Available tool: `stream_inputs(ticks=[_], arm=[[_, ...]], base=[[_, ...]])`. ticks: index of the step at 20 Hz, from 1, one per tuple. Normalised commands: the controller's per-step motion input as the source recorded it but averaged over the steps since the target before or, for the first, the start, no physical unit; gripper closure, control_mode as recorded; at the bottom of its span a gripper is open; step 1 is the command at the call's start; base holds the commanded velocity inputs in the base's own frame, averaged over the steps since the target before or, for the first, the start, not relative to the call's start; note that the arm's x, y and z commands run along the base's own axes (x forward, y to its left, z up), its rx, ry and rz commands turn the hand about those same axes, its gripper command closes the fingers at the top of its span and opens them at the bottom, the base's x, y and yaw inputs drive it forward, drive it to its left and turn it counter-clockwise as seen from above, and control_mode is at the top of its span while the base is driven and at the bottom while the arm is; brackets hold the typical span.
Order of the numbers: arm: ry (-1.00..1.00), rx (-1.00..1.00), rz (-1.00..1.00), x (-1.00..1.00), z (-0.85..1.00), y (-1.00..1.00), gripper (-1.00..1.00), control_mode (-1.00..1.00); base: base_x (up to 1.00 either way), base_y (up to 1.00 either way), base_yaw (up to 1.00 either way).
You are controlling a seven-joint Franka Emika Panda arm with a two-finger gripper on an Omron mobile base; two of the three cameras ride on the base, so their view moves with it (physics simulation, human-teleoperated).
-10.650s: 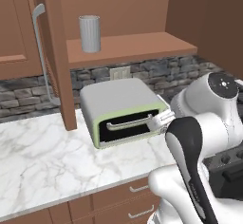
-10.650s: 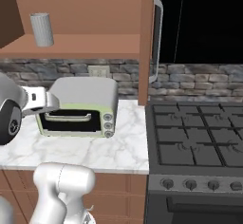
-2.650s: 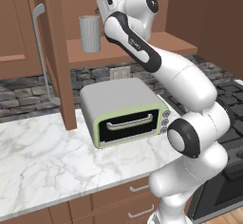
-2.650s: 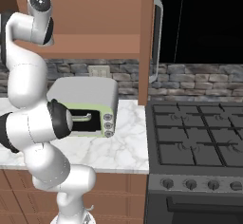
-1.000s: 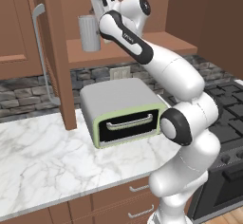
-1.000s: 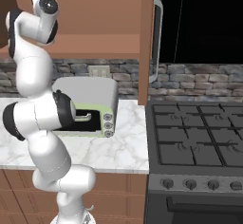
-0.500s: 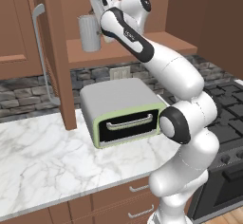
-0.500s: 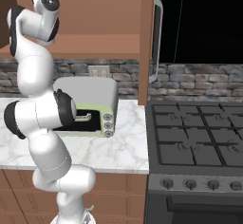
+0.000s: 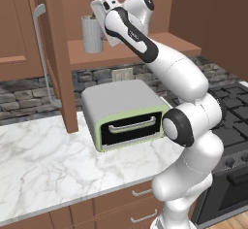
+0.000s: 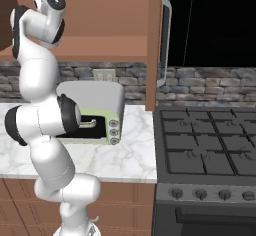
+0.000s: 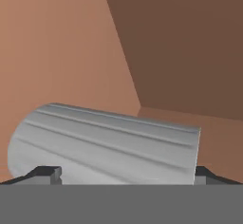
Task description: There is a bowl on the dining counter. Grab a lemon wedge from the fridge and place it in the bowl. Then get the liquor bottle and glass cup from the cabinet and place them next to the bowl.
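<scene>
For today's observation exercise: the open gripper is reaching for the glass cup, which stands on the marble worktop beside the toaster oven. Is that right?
Not quite. The glass cup stands on the cabinet shelf above the toaster oven, as the left base view shows. The open gripper is indeed reaching for it.

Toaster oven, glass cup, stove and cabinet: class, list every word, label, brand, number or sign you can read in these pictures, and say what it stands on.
No readable text anywhere.
Toaster oven: knobs bear no legible marks.
Glass cup, at the open hand: plain ribbed surface, no label.
Stove: front knobs too small to show any marking.
Cabinet and wall outlet: blank.
</scene>
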Motion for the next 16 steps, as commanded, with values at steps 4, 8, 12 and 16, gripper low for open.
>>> stream_inputs(ticks=[4,8,12,16], arm=[[0.04,-0.09,0.04,0.00,-0.20,0.00,-1.00,-1.00],[0.05,-0.07,0.04,0.00,-0.19,0.00,-1.00,-1.00],[0.06,-0.08,0.03,0.00,-0.20,0.02,1.00,-1.00],[0.01,-0.04,0.01,-0.03,-0.15,0.00,1.00,-1.00]], base=[[0.00,0.00,0.00],[0.00,0.00,0.00],[0.00,0.00,0.00],[0.00,0.00,0.00]])
